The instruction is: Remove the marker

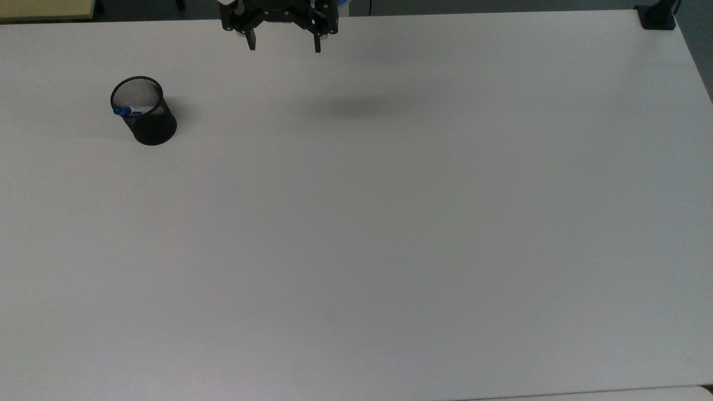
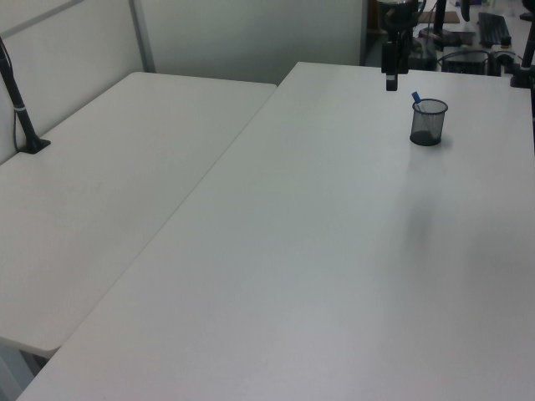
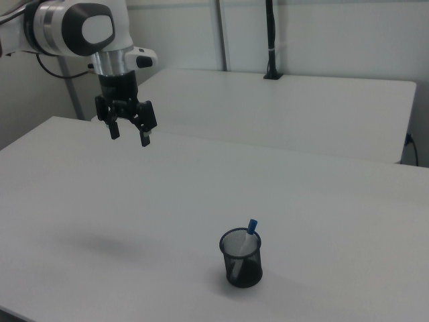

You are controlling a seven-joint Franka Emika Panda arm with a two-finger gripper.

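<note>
The black two-finger pincer (image 3: 129, 132) hangs high above the broad white worktop (image 1: 390, 223), its fingers spread apart and holding nothing. Well away from it, toward the top view's left and the right view's lower right, stands a black wire-mesh cup (image 1: 146, 113). The slim white marker with a blue cap (image 3: 249, 236) leans inside that cup, cap end poking just over the rim, the barrel slanting down to the cup's floor.

By my judgement the task is at its very start: the approach has not begun, and the marker is untouched. The next move calls for carrying the pincer across to a spot above the cup, turning the fingers so they straddle the exposed cap end, then descending enough to close on it without knocking the cup's rim. The light cup might tip or lift along with the marker if the pull is not along the barrel's lean.
</note>
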